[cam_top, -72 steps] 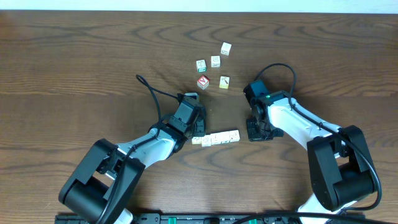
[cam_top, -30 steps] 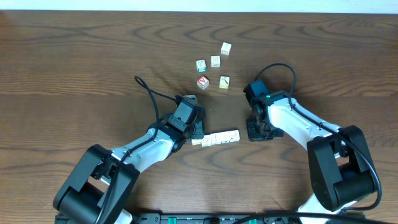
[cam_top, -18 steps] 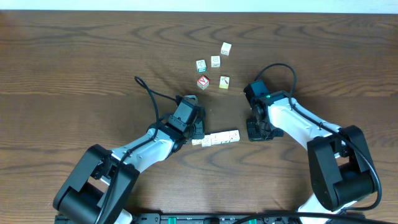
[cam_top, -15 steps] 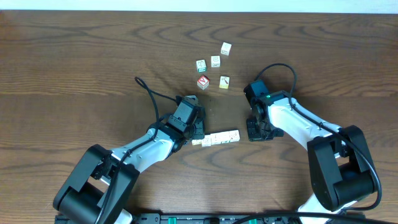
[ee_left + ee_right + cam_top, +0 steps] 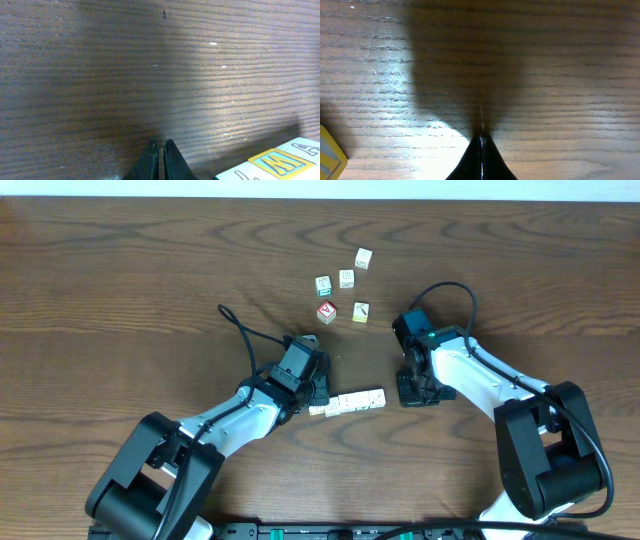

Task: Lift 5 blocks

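Near the front of the dark brown wood-grain table [image 5: 120, 270]: a short row of small cream-white wooden cubes [image 5: 348, 402], laid end to end on a slight slant. About five by the look of it, though too small to count for sure. Flat on the table, none raised yet. Right at the row's left end, the left fingers [image 5: 318, 393], pinched together into a thin wedge with nothing between them. Same story in the left wrist view: fingers [image 5: 161, 154] sealed tight, low over the wood, with one cube's yellow-framed letter face [image 5: 278, 162] just off to the side. Touching or not, cannot tell. Opposite, the right fingers [image 5: 410, 394], likewise pressed shut and empty, near the row's right end but with bare wood between. Further back and well apart, a loose cluster of similar cubes [image 5: 346, 278], among them a cube with a red face [image 5: 326, 311]. Looks like a squeeze from both ends in the making, lift not begun. Plenty of room for trouble. Narrow shut tips against tiny faces: off-centre contact, and a cube squirting out sideways. Slanted line plus uneven push: buckling in the middle, or the whole row swivelling away. Too little pressure on the way up: middle cubes dropping free.
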Robot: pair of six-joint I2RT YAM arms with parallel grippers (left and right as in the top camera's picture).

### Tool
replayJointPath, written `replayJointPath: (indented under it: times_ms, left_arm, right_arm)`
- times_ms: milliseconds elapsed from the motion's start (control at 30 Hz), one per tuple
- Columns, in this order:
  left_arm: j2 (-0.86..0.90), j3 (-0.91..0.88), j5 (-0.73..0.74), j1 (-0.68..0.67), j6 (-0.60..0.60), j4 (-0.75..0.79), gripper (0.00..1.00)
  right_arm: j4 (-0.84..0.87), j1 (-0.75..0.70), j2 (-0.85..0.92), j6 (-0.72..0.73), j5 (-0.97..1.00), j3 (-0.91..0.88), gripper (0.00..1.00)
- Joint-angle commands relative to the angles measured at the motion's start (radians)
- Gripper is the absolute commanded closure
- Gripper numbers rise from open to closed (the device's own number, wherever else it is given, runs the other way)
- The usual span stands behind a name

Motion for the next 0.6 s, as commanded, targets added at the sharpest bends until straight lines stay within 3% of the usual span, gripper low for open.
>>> replayJointPath:
  times_ms: [0, 567]
  left_arm:
    - [-0.016, -0.011, 0.011, -0.008, -0.001, -0.008, 0.93]
    - [-0.016, -0.011, 0.01, -0.009, 0.004, -0.031, 0.93]
  right_arm:
    - [0.013, -0.003, 0.018, -0.015, -0.04, -0.008, 0.99]
    - [0.013, -0.003, 0.018, -0.015, -0.043, -0.008, 0.99]
